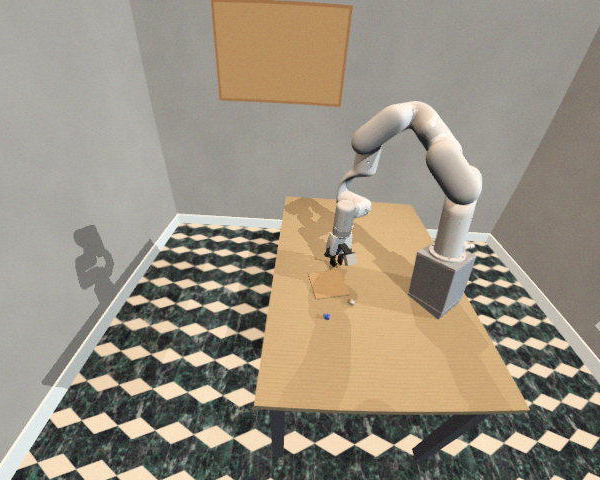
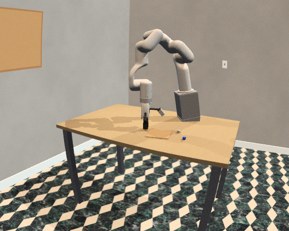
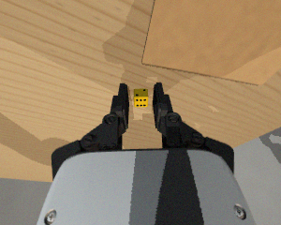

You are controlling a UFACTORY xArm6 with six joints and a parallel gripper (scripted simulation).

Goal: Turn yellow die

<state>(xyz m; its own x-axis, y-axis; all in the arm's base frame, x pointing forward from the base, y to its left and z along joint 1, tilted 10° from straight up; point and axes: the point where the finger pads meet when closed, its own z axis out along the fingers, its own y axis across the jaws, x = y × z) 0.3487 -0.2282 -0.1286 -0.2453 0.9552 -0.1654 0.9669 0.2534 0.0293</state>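
Observation:
The small yellow die (image 3: 140, 99) lies on the bare table, just off a corner of the tan mat (image 3: 215, 37) (image 1: 330, 284) (image 2: 158, 133). The face turned towards the wrist camera shows several dark pips; I cannot read its top face. My gripper (image 3: 140, 93) (image 1: 335, 263) (image 2: 145, 127) points straight down, low over the table, with one fingertip on each side of the die. The fingers are partly open, with a narrow gap to the die on both sides. In the top and exterior views the fingers hide the die.
A grey-white die (image 1: 350, 301) (image 2: 178, 130) lies on the table just off the mat's near right corner. A blue die (image 1: 327, 315) (image 2: 183, 138) lies further towards the front. The robot's grey base block (image 1: 440, 281) (image 2: 187, 105) stands on the table's right side.

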